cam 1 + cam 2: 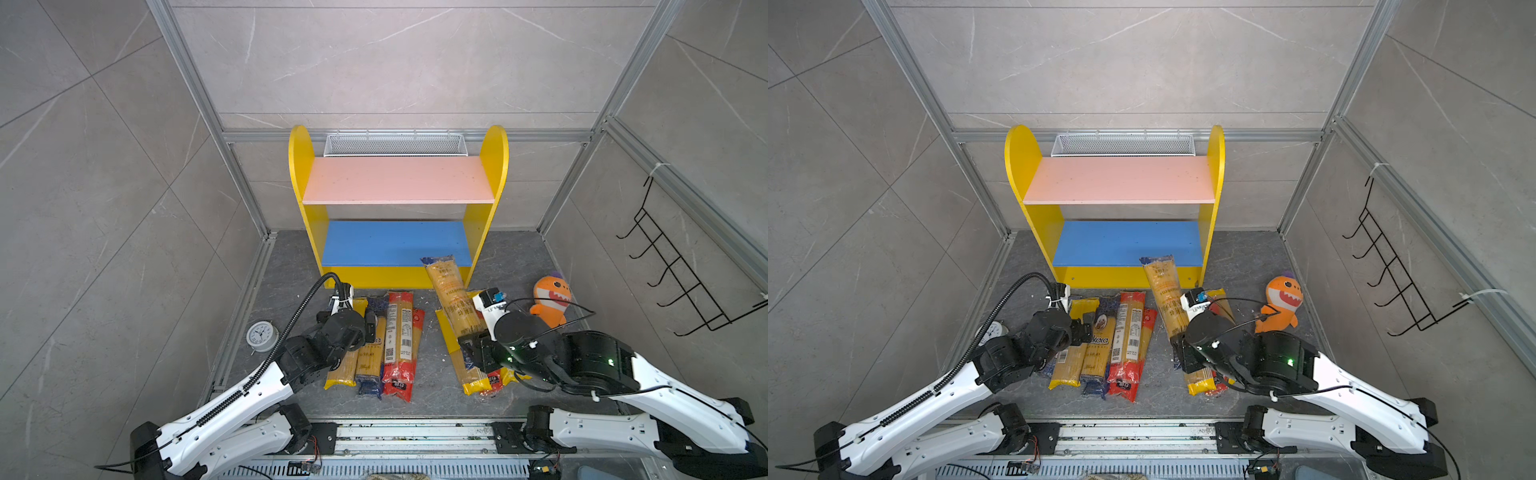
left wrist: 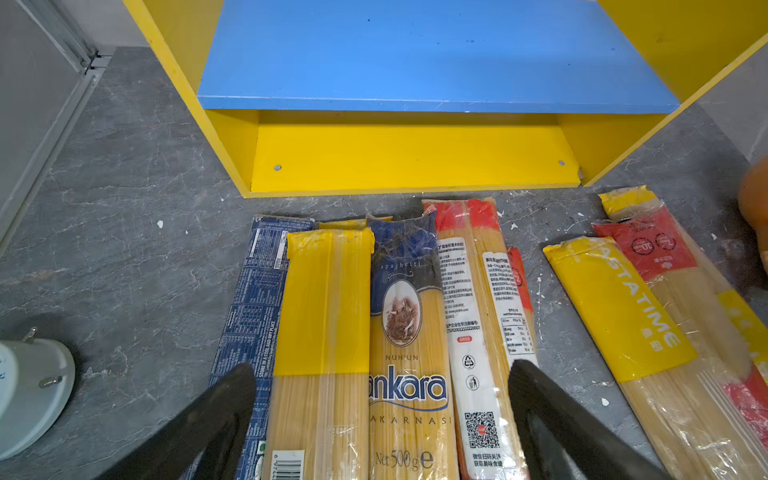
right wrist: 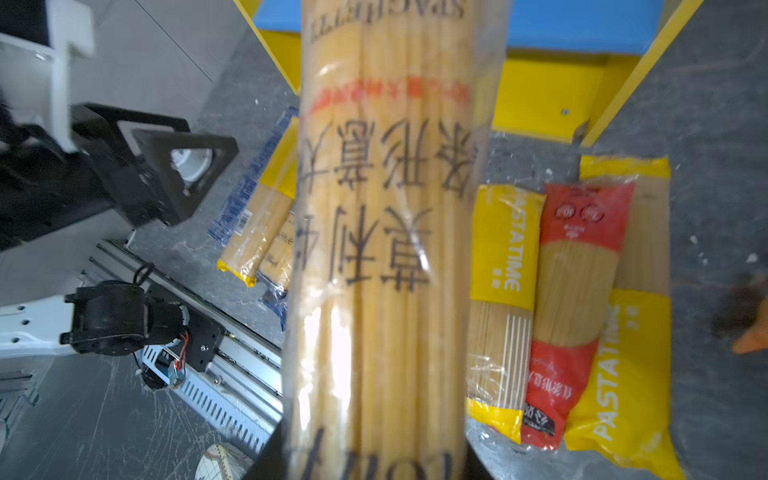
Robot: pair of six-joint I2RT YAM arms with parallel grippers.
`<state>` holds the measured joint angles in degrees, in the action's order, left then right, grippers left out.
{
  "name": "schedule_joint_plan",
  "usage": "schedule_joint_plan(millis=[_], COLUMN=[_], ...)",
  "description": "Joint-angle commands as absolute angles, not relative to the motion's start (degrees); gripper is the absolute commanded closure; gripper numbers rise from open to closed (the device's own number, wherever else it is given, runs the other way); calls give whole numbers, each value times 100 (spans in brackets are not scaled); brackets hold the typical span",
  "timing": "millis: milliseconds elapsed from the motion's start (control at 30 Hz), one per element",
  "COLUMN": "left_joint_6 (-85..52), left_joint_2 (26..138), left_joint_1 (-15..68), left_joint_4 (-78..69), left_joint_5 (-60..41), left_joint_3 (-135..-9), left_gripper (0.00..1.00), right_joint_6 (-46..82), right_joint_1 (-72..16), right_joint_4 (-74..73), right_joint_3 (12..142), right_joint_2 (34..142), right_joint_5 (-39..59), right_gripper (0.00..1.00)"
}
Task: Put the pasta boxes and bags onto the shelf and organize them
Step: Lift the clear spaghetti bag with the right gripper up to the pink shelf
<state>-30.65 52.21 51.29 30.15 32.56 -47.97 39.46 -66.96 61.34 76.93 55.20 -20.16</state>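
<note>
Clear spaghetti bag (image 1: 451,297) is held off the floor, right gripper (image 1: 468,337) clamped on its near end, far tip pointing at the blue lower board (image 1: 374,245) of the shelf (image 1: 300,174). The yellow side panel (image 1: 478,232) near that tip could snag. The left gripper (image 2: 382,372) hangs with fingers spread wide above the floor row of packs (image 1: 376,345); plush shark (image 1: 550,299) and clock (image 1: 262,336) sit aside.

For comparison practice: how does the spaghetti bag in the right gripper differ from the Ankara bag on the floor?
The held bag is raised, slanting toward the blue board; the Ankara bag lies flat on the floor. The right gripper clamps the held bag; the Ankara bag lies free under the open left gripper. The held bag shows black characters; the Ankara bag a navy top. Both hold long spaghetti.
</note>
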Motion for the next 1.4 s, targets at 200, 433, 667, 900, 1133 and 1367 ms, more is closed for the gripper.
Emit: schedule_joint_plan(millis=[200,433,667,900,1133,1367], left_joint_6=[-2570,-2030,-1494,-1128,-1007,-1028], left_joint_2=[5480,5922,6374,6928,7219,7335], left_joint_1=[5153,5155,5150,5150,5146,5150], left_joint_4=[2786,2837,3019,3155,3050,3035], left_joint_5=[3021,2729,2200,1927,1929,2013], left_joint_3=[-5341,-6022,-7092,-7937,-7985,-7913], left_gripper=[2,2,1,1,1,1], right_joint_6=[2717,2013,1488,1168,1084,1086], right_joint_1=[-6709,-5808,-4752,-3769,-2840,-2317], right_joint_4=[5959,5671,5648,5801,5853,5793], right_joint_3=[9886,11446,13012,14723,16127,15953], right_joint_2=[6609,7610,8771,10107,11274,11531], right_joint_5=[-3446,-3212,-2623,-1961,-1188,-958], right_gripper=[100,100,100,100,100,100])
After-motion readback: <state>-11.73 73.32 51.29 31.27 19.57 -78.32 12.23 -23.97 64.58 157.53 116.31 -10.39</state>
